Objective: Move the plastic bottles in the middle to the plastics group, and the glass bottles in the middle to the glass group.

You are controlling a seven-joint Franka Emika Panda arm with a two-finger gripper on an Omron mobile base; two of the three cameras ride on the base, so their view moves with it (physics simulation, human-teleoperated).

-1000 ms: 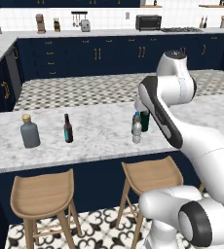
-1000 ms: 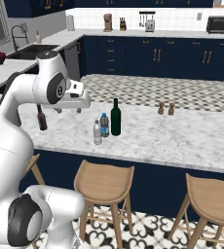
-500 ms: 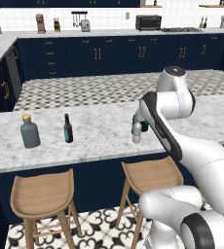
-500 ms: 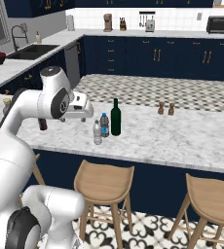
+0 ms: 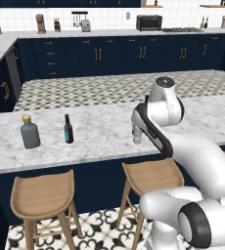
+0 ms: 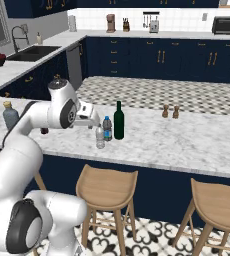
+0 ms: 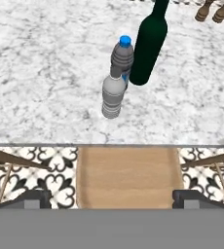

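Fingertips (image 7: 36, 197) spread wide; clear-grey bottle (image 7: 113, 96) stands upright, ribbed.

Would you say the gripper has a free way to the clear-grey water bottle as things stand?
Probably yes. The gripper is open, and the clear-grey water bottle stands nearest the counter edge, nothing before it. The blue-capped bottle and green bottle crowd close behind it.

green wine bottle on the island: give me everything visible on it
The green wine bottle is the tallest bottle on the marble counter: dark green, glossy, glass-looking, with a cylindrical body, sloped shoulders and a long slim neck. No label is visible. It stands upright and ungripped. The blue-capped water bottle stands close beside it, contact unclear; the clear-grey water bottle stands nearer the counter's front edge.
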